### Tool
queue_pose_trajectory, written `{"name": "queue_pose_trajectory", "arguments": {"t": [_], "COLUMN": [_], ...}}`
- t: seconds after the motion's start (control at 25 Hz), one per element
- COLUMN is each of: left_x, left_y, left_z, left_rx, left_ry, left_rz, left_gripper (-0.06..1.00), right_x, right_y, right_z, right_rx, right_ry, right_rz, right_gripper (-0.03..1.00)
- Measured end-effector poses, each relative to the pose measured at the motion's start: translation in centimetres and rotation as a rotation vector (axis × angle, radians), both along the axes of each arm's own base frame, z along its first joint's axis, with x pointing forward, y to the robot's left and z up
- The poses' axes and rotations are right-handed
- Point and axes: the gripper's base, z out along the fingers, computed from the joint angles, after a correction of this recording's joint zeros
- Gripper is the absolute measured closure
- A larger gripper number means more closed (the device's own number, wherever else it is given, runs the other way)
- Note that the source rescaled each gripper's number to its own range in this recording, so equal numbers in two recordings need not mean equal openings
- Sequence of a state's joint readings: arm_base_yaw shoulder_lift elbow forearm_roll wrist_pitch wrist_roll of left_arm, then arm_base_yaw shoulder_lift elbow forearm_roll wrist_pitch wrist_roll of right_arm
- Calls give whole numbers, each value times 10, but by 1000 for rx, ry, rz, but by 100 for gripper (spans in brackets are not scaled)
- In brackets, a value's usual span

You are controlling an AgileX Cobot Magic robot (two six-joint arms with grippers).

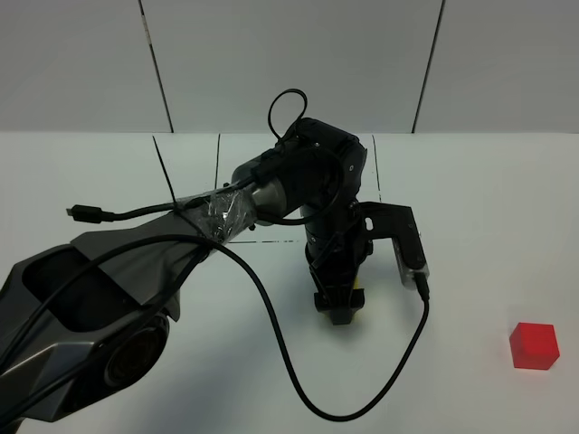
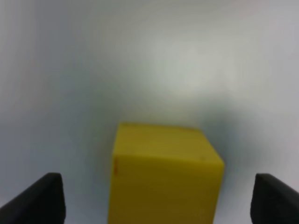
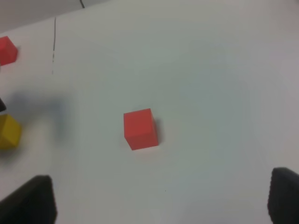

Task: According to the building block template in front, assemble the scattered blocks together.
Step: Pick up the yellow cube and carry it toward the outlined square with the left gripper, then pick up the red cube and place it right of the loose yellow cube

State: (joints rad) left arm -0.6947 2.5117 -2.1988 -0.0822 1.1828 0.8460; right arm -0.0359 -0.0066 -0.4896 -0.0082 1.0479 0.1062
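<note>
The scattered yellow cube [image 2: 163, 177] sits on the white table between the wide-apart fingers of my open left gripper [image 2: 156, 203], and neither finger touches it. In the exterior high view the left gripper [image 1: 339, 307] points down at mid-table and only a yellow sliver [image 1: 359, 290] shows beside it. The scattered red cube [image 1: 534, 345] lies alone at the right front. My open, empty right gripper [image 3: 159, 205] hovers above this red cube [image 3: 140, 129]. The template's red cube [image 3: 6, 50] shows at the right wrist view's edge. The left arm hides the template in the exterior view.
A black cable [image 1: 280, 353] loops from the left arm over the table's front middle. The left wrist camera housing [image 1: 409, 242] juts out to the right of the gripper. The right arm is out of the exterior view.
</note>
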Motion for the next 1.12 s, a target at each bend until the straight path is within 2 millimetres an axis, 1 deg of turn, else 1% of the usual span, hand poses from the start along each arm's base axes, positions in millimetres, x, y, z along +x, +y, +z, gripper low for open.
{"name": "queue_pose_trajectory", "arguments": {"t": [0.16, 0.28, 0.36, 0.48, 0.6, 0.64, 0.72, 0.76, 0.84, 0.96, 1.04, 1.12], "left_x": [9, 19, 28, 45, 65, 72, 82, 85, 87, 77, 64, 44], "left_y": [12, 26, 39, 66, 102, 116, 149, 164, 201, 251, 276, 299], "left_z": [17, 33, 38, 40, 41, 42, 47, 51, 61, 80, 95, 113], "left_rx": [-21, -41, -49, -52, -55, -57, -61, -63, -63, -54, -53, -57], "left_ry": [-18, -40, -46, -42, -32, -30, -21, -16, -8, 0, 3, 4], "left_rz": [103, 164, 215, 344, 530, 598, 764, 838, 968, 1091, 1149, 1209], "left_gripper": [0, 0, 0, 0, 0, 0, 0, 0, 0, 0, 0, 0], "right_x": [0, 0, 0, 0, 0, 0, 0, 0, 0, 0, 0, 0], "right_y": [0, 0, 0, 0, 0, 0, 0, 0, 0, 0, 0, 0], "right_z": [0, 0, 0, 0, 0, 0, 0, 0, 0, 0, 0, 0], "right_rx": [0, -1, -1, -1, 0, 0, 0, 0, 0, 0, 0, 0], "right_ry": [0, 0, 0, 0, 0, 0, 0, 0, 0, 0, 0, 0], "right_rz": [0, 0, 0, 0, 0, 0, 0, 0, 0, 0, 0, 0], "right_gripper": [16, 16, 16, 16, 16, 16, 16, 16, 16, 16, 16, 16]}}
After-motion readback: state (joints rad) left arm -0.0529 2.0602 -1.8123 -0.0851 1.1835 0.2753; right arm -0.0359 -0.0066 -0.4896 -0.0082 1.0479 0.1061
